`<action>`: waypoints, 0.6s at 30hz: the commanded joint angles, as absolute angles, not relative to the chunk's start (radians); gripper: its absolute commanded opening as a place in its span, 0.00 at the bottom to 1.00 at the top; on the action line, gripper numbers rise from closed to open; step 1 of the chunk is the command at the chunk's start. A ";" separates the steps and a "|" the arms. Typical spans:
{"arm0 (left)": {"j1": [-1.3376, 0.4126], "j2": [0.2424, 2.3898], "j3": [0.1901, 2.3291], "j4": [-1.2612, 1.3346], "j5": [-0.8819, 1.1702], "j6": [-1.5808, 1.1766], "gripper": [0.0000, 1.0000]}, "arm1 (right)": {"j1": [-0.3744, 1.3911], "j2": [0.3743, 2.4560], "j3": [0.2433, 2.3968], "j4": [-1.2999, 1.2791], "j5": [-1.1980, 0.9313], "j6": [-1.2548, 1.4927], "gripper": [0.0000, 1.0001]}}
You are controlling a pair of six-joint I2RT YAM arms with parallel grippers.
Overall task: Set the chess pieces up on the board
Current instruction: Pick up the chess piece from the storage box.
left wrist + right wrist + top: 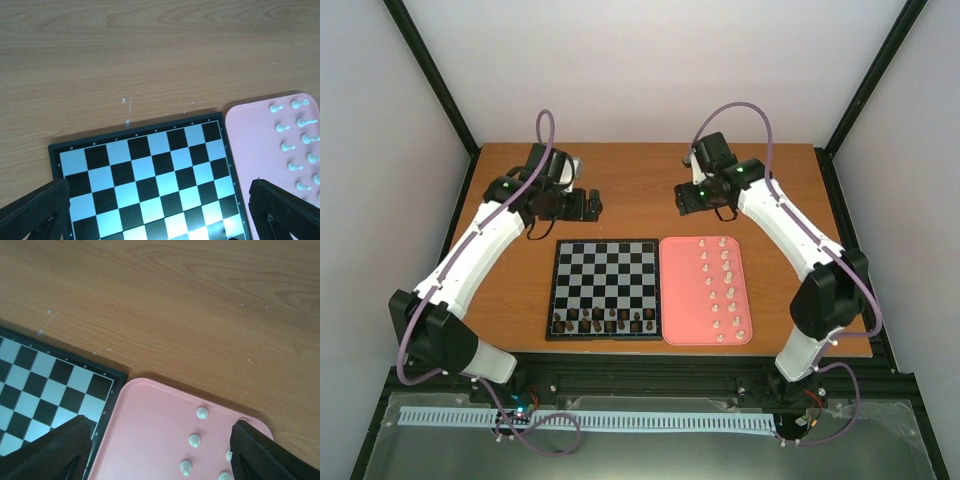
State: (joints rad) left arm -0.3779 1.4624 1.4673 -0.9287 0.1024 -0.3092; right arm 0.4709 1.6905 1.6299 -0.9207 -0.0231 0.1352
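Standing along the near edge of the black-and-grey checked chessboard [605, 270] are dark brown chess pieces [603, 322]. Right of it, tiny cream chess pieces [726, 264] stand in two columns on a flat pink tray [680, 290]. Beyond both, above the brown wooden worktop [640, 170], left claw [582, 206] and right claw [692, 197] hover released, empty. Advisable: lower the right claw straight down on one end piece, avoiding neighbours.

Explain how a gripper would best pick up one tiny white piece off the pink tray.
Likely from straight above, pinching its head: the white pieces seem to stand upright in rows on the pink tray, so sideways approaches risk toppling neighbours.
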 commanded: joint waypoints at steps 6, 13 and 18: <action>-0.244 1.416 1.352 -0.925 0.140 -0.307 1.00 | 0.423 1.893 1.761 -1.016 -0.033 0.145 0.64; -0.116 1.426 1.330 -0.944 0.121 -0.234 1.00 | 0.322 1.949 1.768 -1.084 -0.002 0.134 0.63; -0.102 1.451 1.324 -0.946 0.128 -0.212 1.00 | 0.269 1.922 1.659 -1.090 0.006 0.109 0.59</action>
State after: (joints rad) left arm -0.1089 1.4391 1.3128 -0.9394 0.1234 -0.2588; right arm 0.3000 1.9480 1.7329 -1.0508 -0.0162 0.1341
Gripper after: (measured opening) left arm 0.999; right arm 0.600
